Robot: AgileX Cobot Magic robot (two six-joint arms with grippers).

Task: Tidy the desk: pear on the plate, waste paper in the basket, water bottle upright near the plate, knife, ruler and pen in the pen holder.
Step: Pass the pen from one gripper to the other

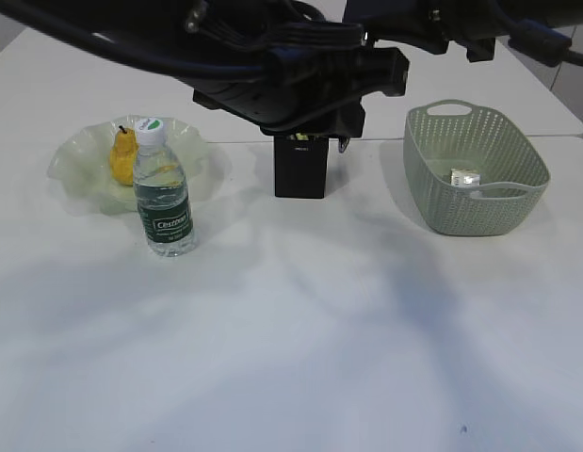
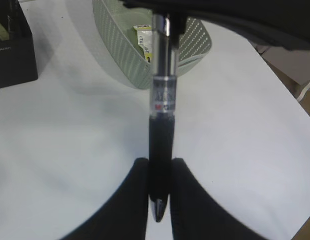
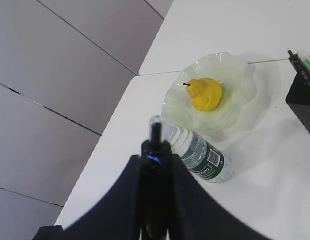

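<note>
My left gripper [image 2: 160, 170] is shut on the black grip of a pen [image 2: 163, 100], its tip poking out toward the camera. The pen's far end runs into my right gripper [image 3: 156, 165], which is shut on that end, the clicker [image 3: 155, 124] sticking out. Both arms meet just above the black pen holder [image 1: 300, 169], and the jaws are hidden there in the exterior view. The yellow pear [image 1: 123, 155] lies on the glass plate [image 1: 74, 165]. The water bottle [image 1: 164, 202] stands upright in front of the plate. Waste paper [image 1: 466, 176] lies in the green basket [image 1: 475, 212].
The pen holder holds several items and also shows in the left wrist view [image 2: 9, 55] and the right wrist view [image 3: 302, 100]. The basket [image 2: 124, 55] stands right of it. The table's edge [image 3: 114, 125] runs close behind the plate [image 3: 235, 62].
</note>
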